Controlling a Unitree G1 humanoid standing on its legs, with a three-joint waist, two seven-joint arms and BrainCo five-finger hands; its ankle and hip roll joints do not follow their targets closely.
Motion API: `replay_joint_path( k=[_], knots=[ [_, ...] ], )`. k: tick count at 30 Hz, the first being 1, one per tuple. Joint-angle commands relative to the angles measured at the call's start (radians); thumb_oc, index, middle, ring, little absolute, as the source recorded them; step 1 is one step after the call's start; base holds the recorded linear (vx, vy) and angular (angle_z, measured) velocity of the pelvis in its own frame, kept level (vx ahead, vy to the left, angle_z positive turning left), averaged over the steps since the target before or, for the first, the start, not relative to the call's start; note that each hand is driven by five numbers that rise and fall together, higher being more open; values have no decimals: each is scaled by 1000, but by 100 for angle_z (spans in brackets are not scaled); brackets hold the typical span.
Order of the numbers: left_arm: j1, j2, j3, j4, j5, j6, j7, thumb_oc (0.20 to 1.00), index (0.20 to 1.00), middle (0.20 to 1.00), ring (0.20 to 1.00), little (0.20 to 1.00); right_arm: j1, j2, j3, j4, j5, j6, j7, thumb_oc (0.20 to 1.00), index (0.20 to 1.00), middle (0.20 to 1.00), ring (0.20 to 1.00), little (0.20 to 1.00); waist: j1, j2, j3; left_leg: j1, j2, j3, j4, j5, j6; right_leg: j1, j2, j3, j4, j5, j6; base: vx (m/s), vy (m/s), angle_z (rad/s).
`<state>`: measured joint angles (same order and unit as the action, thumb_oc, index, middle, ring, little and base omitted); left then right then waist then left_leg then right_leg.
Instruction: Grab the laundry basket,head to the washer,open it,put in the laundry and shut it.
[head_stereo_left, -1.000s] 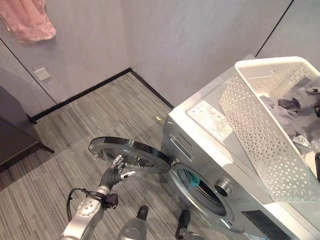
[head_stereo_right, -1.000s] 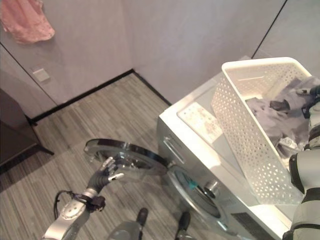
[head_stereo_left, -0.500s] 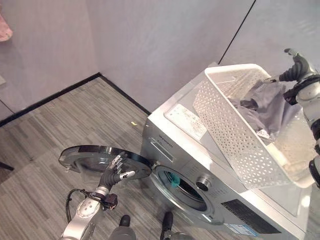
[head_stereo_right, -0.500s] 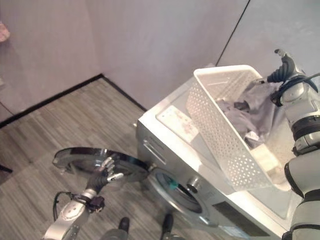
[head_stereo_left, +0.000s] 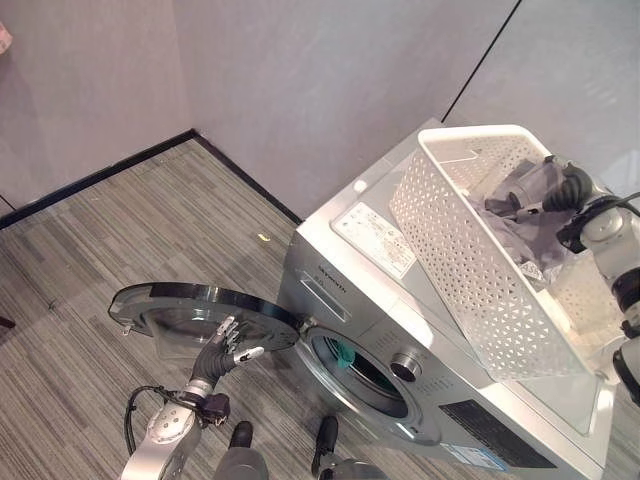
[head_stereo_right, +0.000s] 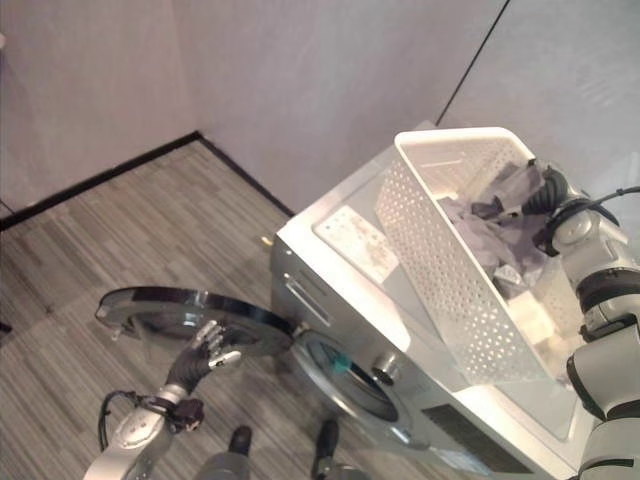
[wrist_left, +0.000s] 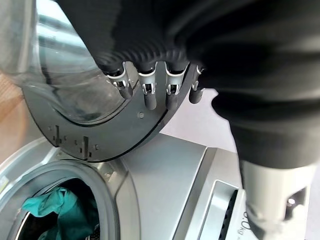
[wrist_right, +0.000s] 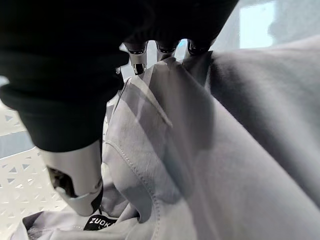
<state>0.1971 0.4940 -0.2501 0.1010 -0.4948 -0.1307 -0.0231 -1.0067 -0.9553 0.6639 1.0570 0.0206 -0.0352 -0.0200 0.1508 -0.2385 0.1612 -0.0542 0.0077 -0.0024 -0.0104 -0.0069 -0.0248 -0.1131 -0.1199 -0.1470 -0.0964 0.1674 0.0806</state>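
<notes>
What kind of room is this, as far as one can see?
Probably a laundry corner of a home: a front-loading washer with its door open, a white laundry basket of grey clothes on top, and striped grey flooring along plain walls.

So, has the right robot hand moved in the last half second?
Yes. The right robot hand has moved a little sideways and turned at the laundry basket, and now touches the grey laundry.
</notes>
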Motion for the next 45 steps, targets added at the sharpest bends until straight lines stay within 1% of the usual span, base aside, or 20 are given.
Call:
replay_joint_path(
  k=[1, 5, 6, 8, 9, 10, 11, 13, 17, 21, 22, 24, 29, 30, 34, 36, 37, 39, 41, 45],
  knots=[
    [-40, 2, -3, -74, 37, -58, -14, 1000, 1000, 1000, 1000, 1000, -92, -17, 96, 25, -31, -9, 59, 1000, 1000, 1000, 1000, 1000, 26, 34, 77, -20, 44, -12, -32, -44, 19, 105, -11, -45, 29, -186, 41, -36, -52, 1],
    [-52, 10, -20, -77, 39, -56, -18, 1000, 1000, 1000, 1000, 1000, -96, 2, 130, 38, -28, -5, 96, 1000, 1000, 1000, 1000, 1000, 39, 35, 109, -52, 51, -15, -25, -31, 14, 80, -5, -47, 33, -184, 37, -51, -41, 0],
    [-52, 9, -20, -76, 39, -56, -18, 1000, 1000, 1000, 1000, 1000, -96, 2, 131, 38, -28, -5, 96, 1000, 1000, 1000, 1000, 1000, 39, 35, 108, -53, 51, -15, -25, -31, 14, 79, -5, -47, 33, -184, 37, -50, -38, 1],
    [-58, 10, -23, -72, 43, -55, -18, 1000, 1000, 1000, 1000, 1000, -92, -3, 156, -4, -30, -4, 117, 1000, 1000, 1000, 1000, 1000, 42, 27, 119, -62, 56, -13, -25, -26, 10, 72, 0, -49, 32, -182, 37, -13, -19, 0],
    [-59, 8, -23, -68, 45, -53, -18, 1000, 1000, 1000, 1000, 1000, -90, -11, 171, -36, -28, -3, 127, 1000, 1000, 1000, 1000, 1000, 42, 22, 120, -63, 59, -12, -27, -24, 8, 70, 3, -49, 30, -181, 36, 0, -64, -7],
    [-57, 3, -21, -59, 47, -51, -19, 1000, 1000, 1000, 1000, 1000, -61, -41, 197, -146, 4, -5, 158, 1000, 1000, 1000, 1000, 1000, 39, -1, 121, -63, 66, -7, -30, -23, 5, 70, 10, -49, 25, -178, 36, 10, -53, -11],
    [-58, 3, -22, -59, 47, -51, -19, 1000, 1000, 1000, 1000, 1000, -60, -42, 196, -148, 4, -4, 159, 1000, 1000, 1000, 1000, 1000, 40, -1, 121, -62, 66, -7, -31, -23, 5, 70, 11, -49, 25, -178, 36, 9, -50, -14],
    [-58, 2, -19, -56, 49, -50, -20, 1000, 1000, 1000, 1000, 1000, -49, -61, 212, -204, 16, -7, 169, 1000, 1000, 1000, 1000, 1000, 38, -16, 120, -58, 72, -4, -33, -24, 3, 70, 14, -48, 23, -178, 36, 2, -23, -11],
    [-64, 3, -6, -50, 56, -52, -12, 1000, 1000, 1000, 1000, 1000, -46, -97, 206, -247, 34, -11, 155, 1000, 1000, 1000, 1000, 1000, 37, -48, 112, -42, 79, 6, -40, -28, 0, 78, 20, -43, 16, -175, 38, 11, -22, -8],
    [-62, 14, 25, -49, 56, -55, -2, 1000, 1000, 1000, 1000, 1000, -63, -123, 146, -175, 38, -3, 104, 1000, 1000, 1000, 1000, 1000, 32, -75, 91, -21, 82, 17, -48, -35, 2, 89, 23, -34, 13, -169, 40, 4, -3, -4],
    [-62, 14, 25, -49, 55, -55, -2, 1000, 1000, 1000, 1000, 1000, -63, -122, 146, -175, 38, -3, 104, 1000, 1000, 1000, 1000, 1000, 32, -75, 92, -20, 82, 17, -48, -35, 2, 89, 23, -33, 13, -169, 40, 0, 0, 0],
    [-54, 22, 38, -49, 55, -54, 1, 1000, 1000, 1000, 1000, 1000, -98, -131, 111, -108, 40, 3, 65, 1000, 1000, 1000, 1000, 1000, 29, -81, 80, -12, 81, 21, -50, -38, 5, 95, 23, -30, 13, -166, 43, 0, 0, 0],
    [-46, 36, 56, -45, 49, -47, 5, 1000, 1000, 1000, 1000, 1000, -213, -116, 42, 108, 38, 18, -27, 1000, 1000, 1000, 1000, 1000, 25, -79, 56, 4, 76, 25, -53, -47, 13, 105, 20, -25, 12, -162, 47, 0, 0, 0],
    [-49, 41, 56, -45, 50, -44, 10, 1000, 1000, 1000, 1000, 1000, -249, -117, 14, 164, 43, 23, -68, 1000, 1000, 1000, 1000, 1000, 25, -76, 52, 7, 74, 24, -53, -50, 15, 109, 19, -24, 12, -161, 48, 0, 0, 0],
    [-55, 50, 45, -42, 50, -27, 16, 1000, 1000, 1000, 1000, 1000, -339, -111, -45, 272, 35, 52, -164, 1000, 1000, 1000, 1000, 1000, 20, -64, 33, 15, 67, 23, -54, -55, 23, 115, 13, -23, 12, -156, 53, 5, 35, 1],
    [-55, 51, 39, -42, 53, -17, 17, 1000, 1000, 1000, 1000, 1000, -352, -107, -65, 279, 37, 56, -192, 1000, 1000, 1000, 1000, 1000, 19, -58, 26, 21, 64, 22, -55, -57, 25, 119, 12, -24, 12, -156, 54, 10, 43, -3],
    [-54, 52, 37, -41, 52, -14, 20, 1000, 1000, 1000, 1000, 1000, -359, -108, -84, 255, 51, 56, -218, 1000, 1000, 1000, 1000, 1000, 14, -53, 21, 24, 63, 22, -57, -57, 26, 121, 10, -23, 12, -156, 55, 5, 43, -1],
    [-50, 49, 35, -33, 51, -8, 16, 1000, 1000, 1000, 1000, 1000, -336, -109, -97, 203, 46, 49, -228, 1000, 1000, 1000, 1000, 1000, 7, -47, 16, 28, 60, 21, -60, -58, 28, 124, 8, -23, 12, -156, 56, 3, 40, 2],
    [-47, 45, 37, -29, 50, -8, 15, 1000, 1000, 1000, 1000, 1000, -302, -116, -114, 156, 58, 41, -222, 1000, 1000, 1000, 1000, 1000, 0, -44, 14, 30, 60, 22, -60, -58, 28, 125, 6, -18, 12, -155, 56, -2, 15, 1],
    [-34, 40, 45, -25, 47, -14, 14, 1000, 1000, 1000, 1000, 1000, -234, -104, -85, 70, 55, 32, -155, 1000, 1000, 1000, 1000, 1000, -15, -52, 11, 39, 63, 34, -63, -57, 28, 123, 9, -8, 12, -151, 55, 0, 0, 0]
  ],
)
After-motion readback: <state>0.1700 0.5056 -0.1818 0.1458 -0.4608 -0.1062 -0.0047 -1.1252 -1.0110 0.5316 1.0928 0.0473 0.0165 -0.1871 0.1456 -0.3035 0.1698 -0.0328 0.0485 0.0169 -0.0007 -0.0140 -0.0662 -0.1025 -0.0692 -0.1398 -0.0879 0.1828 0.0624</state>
